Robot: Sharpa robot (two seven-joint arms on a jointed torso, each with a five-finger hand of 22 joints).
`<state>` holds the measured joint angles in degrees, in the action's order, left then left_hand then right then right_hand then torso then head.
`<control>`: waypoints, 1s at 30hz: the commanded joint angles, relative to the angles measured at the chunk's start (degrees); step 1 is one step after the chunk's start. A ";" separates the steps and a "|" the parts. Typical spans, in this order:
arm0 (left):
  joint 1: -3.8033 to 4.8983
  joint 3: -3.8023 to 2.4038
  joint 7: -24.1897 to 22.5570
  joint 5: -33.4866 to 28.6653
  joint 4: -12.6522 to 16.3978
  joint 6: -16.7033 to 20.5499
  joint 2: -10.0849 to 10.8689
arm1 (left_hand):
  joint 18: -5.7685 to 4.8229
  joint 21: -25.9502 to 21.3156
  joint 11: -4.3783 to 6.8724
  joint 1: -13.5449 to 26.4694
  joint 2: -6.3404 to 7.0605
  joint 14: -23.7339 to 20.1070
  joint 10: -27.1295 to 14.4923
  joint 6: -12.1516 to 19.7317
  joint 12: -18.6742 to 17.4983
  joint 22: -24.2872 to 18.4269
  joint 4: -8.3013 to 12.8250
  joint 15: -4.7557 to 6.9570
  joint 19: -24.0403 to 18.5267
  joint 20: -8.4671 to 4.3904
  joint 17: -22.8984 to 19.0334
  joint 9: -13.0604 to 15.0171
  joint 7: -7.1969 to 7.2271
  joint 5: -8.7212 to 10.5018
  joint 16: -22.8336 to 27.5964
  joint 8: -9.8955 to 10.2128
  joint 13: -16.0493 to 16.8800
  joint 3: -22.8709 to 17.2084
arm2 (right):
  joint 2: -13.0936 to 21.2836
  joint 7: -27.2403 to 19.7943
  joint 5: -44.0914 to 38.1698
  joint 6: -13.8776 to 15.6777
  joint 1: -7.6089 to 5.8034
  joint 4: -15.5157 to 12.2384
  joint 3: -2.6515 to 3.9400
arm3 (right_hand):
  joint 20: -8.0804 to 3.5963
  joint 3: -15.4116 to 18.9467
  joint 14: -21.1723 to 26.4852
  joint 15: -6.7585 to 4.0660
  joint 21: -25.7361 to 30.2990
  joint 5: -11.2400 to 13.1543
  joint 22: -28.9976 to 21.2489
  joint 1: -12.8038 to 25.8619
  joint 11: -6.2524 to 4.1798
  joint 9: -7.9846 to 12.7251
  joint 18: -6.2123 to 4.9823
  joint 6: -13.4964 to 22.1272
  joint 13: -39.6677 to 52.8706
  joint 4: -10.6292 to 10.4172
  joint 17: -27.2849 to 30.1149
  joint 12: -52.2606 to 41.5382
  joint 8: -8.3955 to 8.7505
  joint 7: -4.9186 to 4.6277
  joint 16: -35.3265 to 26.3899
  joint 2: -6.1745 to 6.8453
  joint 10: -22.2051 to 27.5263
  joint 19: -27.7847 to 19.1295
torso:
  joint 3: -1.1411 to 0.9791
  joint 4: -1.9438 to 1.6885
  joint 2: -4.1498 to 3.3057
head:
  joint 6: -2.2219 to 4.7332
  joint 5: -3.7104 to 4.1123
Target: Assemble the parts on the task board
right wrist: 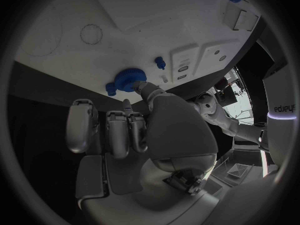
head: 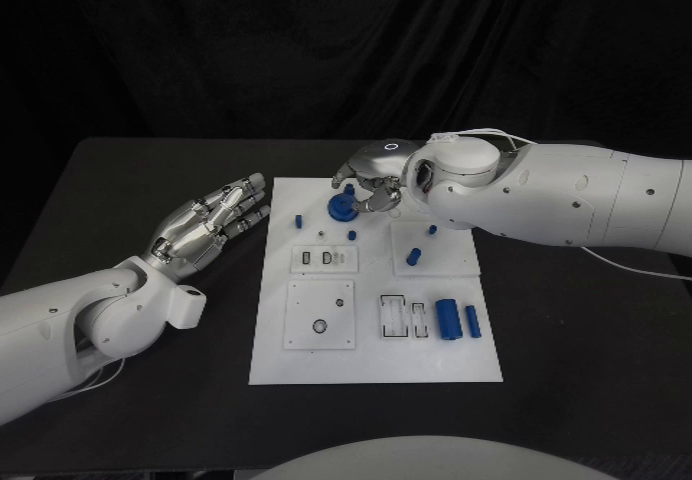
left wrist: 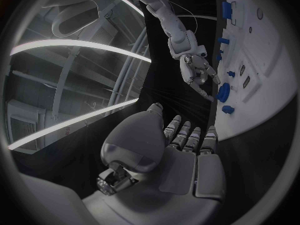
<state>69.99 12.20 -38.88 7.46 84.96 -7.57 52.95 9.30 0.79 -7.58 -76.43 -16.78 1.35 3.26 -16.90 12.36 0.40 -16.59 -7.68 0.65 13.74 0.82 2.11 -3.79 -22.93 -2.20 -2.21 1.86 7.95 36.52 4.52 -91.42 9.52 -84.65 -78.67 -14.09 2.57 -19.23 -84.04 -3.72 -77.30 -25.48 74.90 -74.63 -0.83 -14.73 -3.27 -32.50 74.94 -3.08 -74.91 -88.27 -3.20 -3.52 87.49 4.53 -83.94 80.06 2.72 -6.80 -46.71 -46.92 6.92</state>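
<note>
Two silver hands show. Fingers of the right hand (head: 378, 188) open just above a round blue gear (right wrist: 130, 78) at the far edge of the white task board (head: 378, 360), near its far-left corner. That hand is far nearer the gear. Left hand (head: 212, 225) hovers over the black counter (head: 130, 190) just left of the board, fingers straight, slightly spread, holding nothing. More blue parts (head: 449, 319) lie nearer the robot.

Premises: a robotics laboratory or test cell. Evidence: matte black table (head: 144, 180) against a black cloth backdrop (head: 216, 60); white rectangular task board (head: 375, 360) with outlined recesses; long ceiling light strips (left wrist: 75, 47) over exposed structure.
</note>
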 commanded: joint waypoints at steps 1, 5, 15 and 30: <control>-0.08 -0.05 -6.62 0.01 0.10 -0.70 -0.06 | 0.87 -0.15 -0.44 -0.68 -0.06 0.19 0.00 0.16 0.14 0.03 -0.01 -0.40 0.01 0.48 -0.03 0.07 -0.37 -0.25 0.04 -0.12 0.01 -0.38 | -0.16 0.64 -0.38 -1.58 0.13 0.30 0.04 | -0.22 -0.36 -4.54 -0.53 0.62 0.49 5.38 0.18 -0.52 1.63 -0.73 2.64 12.29 -0.03 -12.58 0.50 0.40 0.21 -0.33 0.29 -3.03 -0.27 | 0.04 -0.02 0.01 | -0.06 0.02; -0.08 -0.05 -6.61 0.01 0.07 -0.72 -0.10 | 0.87 -0.15 -0.44 -0.68 -0.06 0.19 0.00 0.16 0.14 0.03 -0.01 -0.40 0.01 0.48 -0.03 0.07 -0.37 -0.25 0.04 -0.12 0.01 -0.38 | -0.26 0.78 -0.38 -1.86 0.14 0.45 0.05 | -0.50 -0.28 -4.34 -0.83 1.25 1.62 5.11 0.33 -0.92 4.65 -0.83 8.22 11.42 0.03 -12.22 1.27 0.80 0.75 -0.80 0.24 -2.15 -0.45 | 0.06 -0.05 0.02 | -0.08 0.09; -0.09 -0.05 -6.58 0.01 0.13 -0.73 0.16 | 0.87 -0.14 -0.48 -0.68 -0.05 0.19 0.00 0.22 0.12 0.04 -0.01 -0.46 0.03 0.54 -0.04 0.06 -0.50 -0.25 0.04 -0.12 0.00 -0.48 | 1.80 -1.19 -0.38 5.12 0.00 -0.88 0.21 | -0.53 2.07 -4.47 -0.72 1.74 11.71 5.37 1.33 -0.60 6.36 -0.73 5.23 11.94 -1.09 -12.31 0.87 -0.06 0.14 -0.82 -0.51 -2.83 0.18 | 0.07 -0.05 0.03 | -0.17 0.04; -0.10 -0.04 -6.40 0.01 0.60 -0.22 0.93 | 0.87 -0.09 -0.52 -0.69 -0.02 0.26 0.07 -0.01 0.30 0.07 0.00 -0.50 0.08 0.59 0.00 0.10 -0.59 -0.28 -0.06 -0.17 0.03 -0.56 | 21.40 -0.04 -0.07 10.84 -4.22 -14.99 0.15 | 0.16 7.39 -5.96 0.04 -10.59 14.98 13.83 2.92 0.46 -1.26 2.62 -17.75 15.06 -5.20 -15.09 -1.73 -8.79 -1.16 2.51 -1.74 -6.06 8.57 | 0.03 0.24 0.07 | -0.07 0.28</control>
<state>69.97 12.20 -38.89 7.47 85.41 -7.64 53.96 9.29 0.79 -7.58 -76.43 -16.78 1.56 3.26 -16.69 12.36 0.40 -16.59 -7.89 0.85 13.94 0.83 2.11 -4.01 -22.93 -2.20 -2.21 1.86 7.63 57.73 3.31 -91.39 18.19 -88.82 -93.01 -13.93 2.76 -12.15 -83.92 -3.74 -87.64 -10.83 74.94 -72.28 -0.55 -15.94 -1.76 -50.35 74.93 -8.38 -74.91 -89.86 -11.82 -4.88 89.87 2.63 -83.98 83.76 2.76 -6.71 -46.68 -46.94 7.11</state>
